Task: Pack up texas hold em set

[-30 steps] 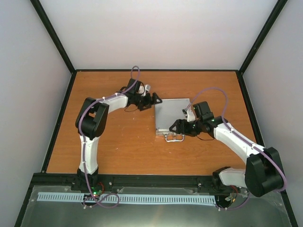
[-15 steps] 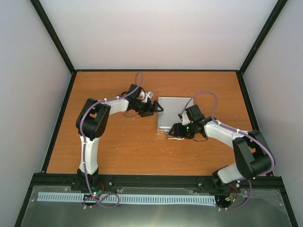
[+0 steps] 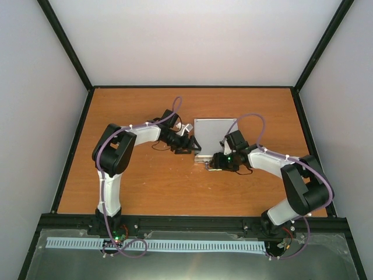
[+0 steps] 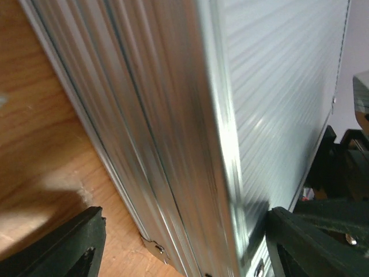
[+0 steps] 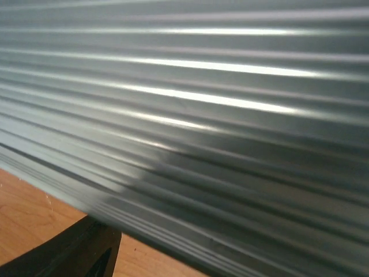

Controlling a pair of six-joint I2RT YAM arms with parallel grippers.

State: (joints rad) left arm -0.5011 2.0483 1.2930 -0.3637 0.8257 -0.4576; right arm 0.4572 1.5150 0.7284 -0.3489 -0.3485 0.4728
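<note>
Resting closed on the wooden table (image 3: 145, 181), the silver case (image 3: 213, 135) lies between the two grippers. At the case's left edge, the left gripper (image 3: 190, 145) has its fingers (image 4: 63, 245) spread wide, straddling the case's corner. Bare wood shows between one finger and the case's side wall. At the case's near edge sits the right gripper (image 3: 215, 161). Only one of its fingers (image 5: 75, 254) is visible under the ribbed metal, but the gripper is partly open.
</note>
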